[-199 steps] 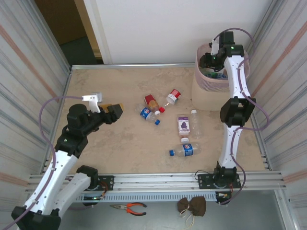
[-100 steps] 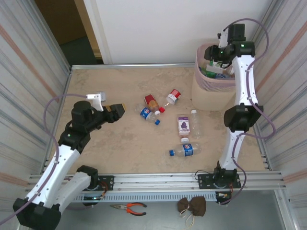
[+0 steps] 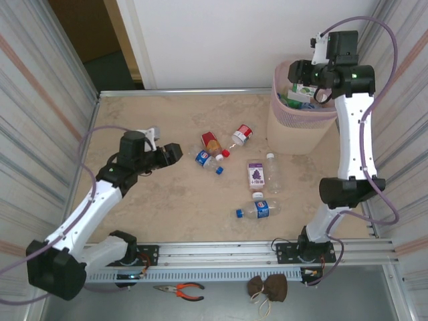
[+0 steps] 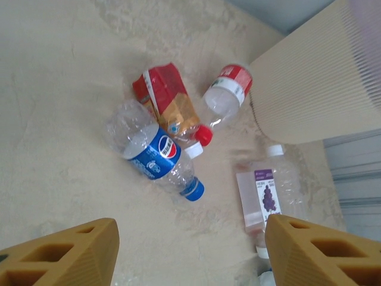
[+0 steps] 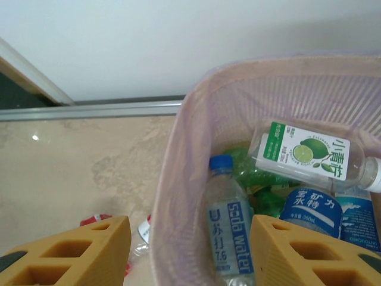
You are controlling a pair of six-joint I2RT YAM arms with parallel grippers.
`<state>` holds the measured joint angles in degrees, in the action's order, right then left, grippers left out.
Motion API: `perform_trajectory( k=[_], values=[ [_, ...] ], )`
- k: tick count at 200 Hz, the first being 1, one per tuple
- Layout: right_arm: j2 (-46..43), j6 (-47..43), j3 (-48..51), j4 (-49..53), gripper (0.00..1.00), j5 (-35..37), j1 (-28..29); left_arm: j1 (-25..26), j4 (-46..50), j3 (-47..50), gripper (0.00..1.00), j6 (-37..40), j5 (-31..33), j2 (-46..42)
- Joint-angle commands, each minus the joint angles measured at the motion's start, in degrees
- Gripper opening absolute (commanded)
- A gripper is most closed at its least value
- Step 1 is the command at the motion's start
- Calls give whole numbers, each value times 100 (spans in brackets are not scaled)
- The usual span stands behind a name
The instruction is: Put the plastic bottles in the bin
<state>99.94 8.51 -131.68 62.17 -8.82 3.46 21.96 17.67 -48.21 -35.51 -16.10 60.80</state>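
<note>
While above bin point(image 3: 289, 131), right hand point(image 5: 187, 231) agape.

The left half and near strip of the counter point(image 3: 154, 200) lie bare. Plastic bottles point(image 3: 212, 152) scatter across the middle, three bunched close with only narrow gaps between. The bin point(image 3: 287, 130) blocks the far right corner. Ribbed walls point(image 3: 40, 100) close both sides.

The left arm point(image 3: 93, 200) stretches low and forward, the left end effector point(image 3: 170, 154) spread wide. The right arm point(image 3: 354, 134) towers upright, the right end effector point(image 3: 302, 71) likewise parted.
</note>
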Motion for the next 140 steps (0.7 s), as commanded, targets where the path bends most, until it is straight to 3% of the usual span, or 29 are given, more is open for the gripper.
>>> perform_trajectory(
  k=[1, 35, 108, 140],
  values=[
    [-573, 47, 444, -236, 54, 192, 155, 304, 423, -454, 67, -358, 630, 396],
    [-1223, 134, 1146, -483, 54, 285, 310, 577, 1001, -1048, 69, -1102, 1262, 1243],
    [-2087, 312, 2032, -731, 54, 261, 336, 617, 1152, -1912, 80, -2894, 973, 2942],
    [-2203, 364, 2119, -725, 54, 183, 331, 605, 1138, -2361, 86, -3339, 815, 3619]
  ],
)
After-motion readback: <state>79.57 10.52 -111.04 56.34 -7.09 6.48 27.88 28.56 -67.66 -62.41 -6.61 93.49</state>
